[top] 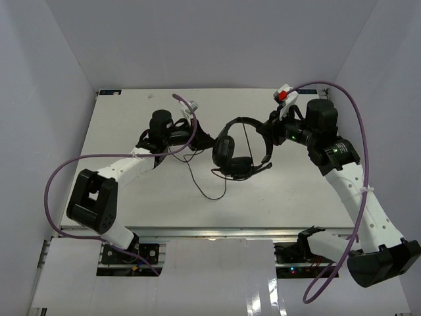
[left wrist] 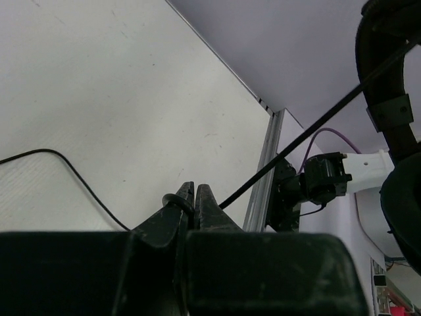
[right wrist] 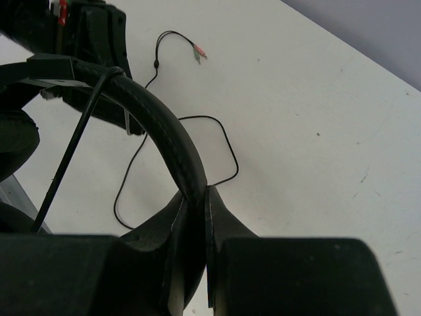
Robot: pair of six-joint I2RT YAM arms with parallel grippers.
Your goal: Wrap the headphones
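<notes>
Two arms share the headphones (top: 225,151) mid-wrap, held above the table (top: 296,197) toward its far middle.

Overhead, the right gripper (top: 268,131) holds the headphones by the band while the left gripper (top: 187,135) stands just to their left, with slack cord (top: 199,189) trailing onto the table below. In the left wrist view, the fingers are pressed together, pinching the cord, and a taut run rises to the headphones. In the right wrist view, the fingers clamp the padded headband (right wrist: 164,131); one pass of cord lies across it and the plug (right wrist: 197,52) rests loose on the table. The turn in hand probably goes best with even tension, the right arm holding the band firm while the left circles it and keeps the slack from snagging.
</notes>
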